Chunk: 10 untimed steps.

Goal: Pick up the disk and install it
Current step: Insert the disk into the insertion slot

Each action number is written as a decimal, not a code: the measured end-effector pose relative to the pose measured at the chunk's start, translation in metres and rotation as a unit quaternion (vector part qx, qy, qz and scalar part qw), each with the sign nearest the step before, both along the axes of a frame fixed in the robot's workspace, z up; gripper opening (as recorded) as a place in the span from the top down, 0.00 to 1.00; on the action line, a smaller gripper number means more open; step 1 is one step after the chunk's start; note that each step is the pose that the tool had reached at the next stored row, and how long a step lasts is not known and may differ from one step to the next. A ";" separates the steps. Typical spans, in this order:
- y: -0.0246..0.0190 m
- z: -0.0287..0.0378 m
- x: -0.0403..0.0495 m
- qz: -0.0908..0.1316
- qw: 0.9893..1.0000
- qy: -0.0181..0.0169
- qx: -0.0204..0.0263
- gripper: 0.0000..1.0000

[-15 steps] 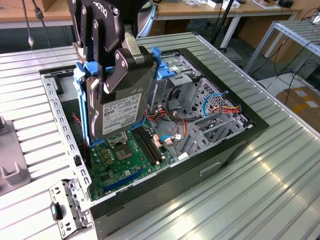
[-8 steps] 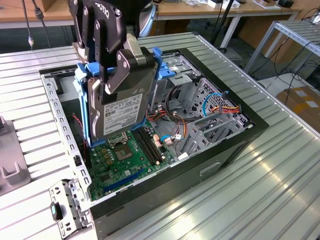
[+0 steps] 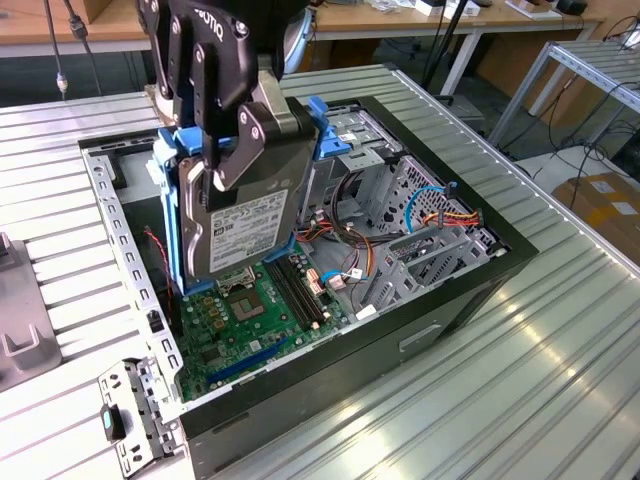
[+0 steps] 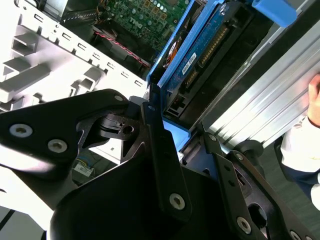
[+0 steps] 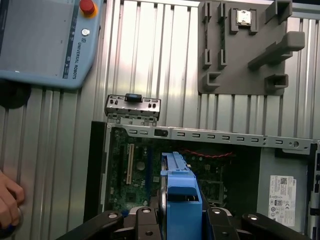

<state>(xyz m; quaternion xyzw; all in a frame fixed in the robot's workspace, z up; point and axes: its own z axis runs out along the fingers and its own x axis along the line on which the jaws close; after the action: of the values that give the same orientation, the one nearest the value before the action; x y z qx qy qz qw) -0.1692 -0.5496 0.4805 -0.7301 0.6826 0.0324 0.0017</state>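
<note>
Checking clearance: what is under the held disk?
Below the disk, held on edge by the gripper, lies the green motherboard inside the computer case. The board behind the disk is covered.

Held upright on its short end, the disk (image 3: 250,225), a flat grey-metal hard drive with a white label in a light-blue plastic carrier, is clamped across its upper half by the black hand (image 3: 225,165) over the open computer case (image 3: 420,340). Its lower end hangs above the green motherboard (image 3: 235,320); contact cannot be judged. The second wrist view shows the disk's (image 4: 200,52) blue circuit-board face, and the first wrist view shows the carrier's (image 5: 182,200) edge.
</note>
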 end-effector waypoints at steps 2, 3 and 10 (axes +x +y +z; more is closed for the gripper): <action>-0.0005 -0.0001 0.0002 0.000 1.000 0.000 0.000 0.63; -0.0007 -0.0001 0.0003 0.000 1.000 0.000 0.000 0.63; -0.0028 -0.0004 0.0013 0.000 1.000 0.000 0.000 0.63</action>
<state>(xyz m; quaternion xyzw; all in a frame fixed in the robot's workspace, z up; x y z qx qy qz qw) -0.1679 -0.5524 0.4800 -0.7301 0.6826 0.0323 0.0017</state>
